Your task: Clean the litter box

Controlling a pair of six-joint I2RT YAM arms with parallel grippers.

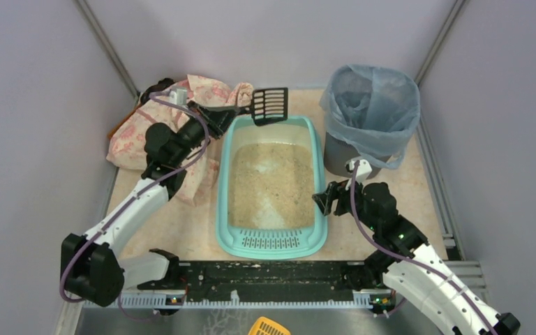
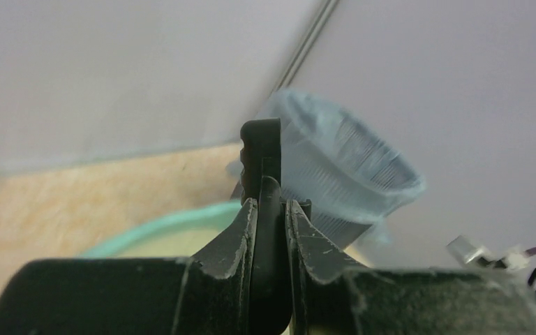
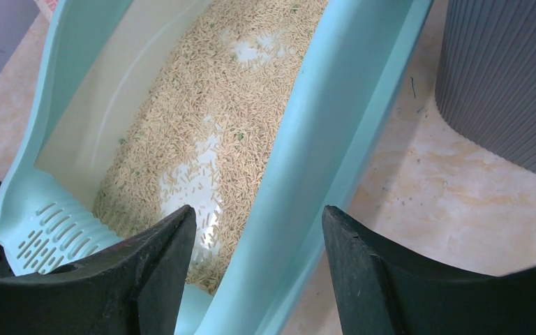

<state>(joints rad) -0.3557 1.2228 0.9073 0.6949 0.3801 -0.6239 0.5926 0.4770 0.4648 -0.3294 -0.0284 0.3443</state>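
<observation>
The turquoise litter box [image 1: 222, 202] lies in the middle of the table, with beige litter [image 1: 272, 181] inside and its slotted grille [image 1: 271, 241] at the near end. My left gripper [image 1: 243, 109] is shut on the handle of a black slotted scoop [image 1: 271, 105], which hangs over the box's far rim. In the left wrist view the fingers [image 2: 241, 234] pinch the scoop handle [image 2: 262, 160]. My right gripper [image 1: 324, 199] is open at the box's right rim. In the right wrist view its jaws [image 3: 258, 216] stand on either side of that rim [image 3: 335, 118], holding nothing, with the litter [image 3: 230, 105] on their left.
A grey bin lined with a blue bag [image 1: 370, 112] stands at the back right, close to the box. A pink patterned cloth [image 1: 146, 132] lies at the back left. A black rail [image 1: 272, 276] runs along the near edge, and a yellow scoop [image 1: 269, 326] lies below it.
</observation>
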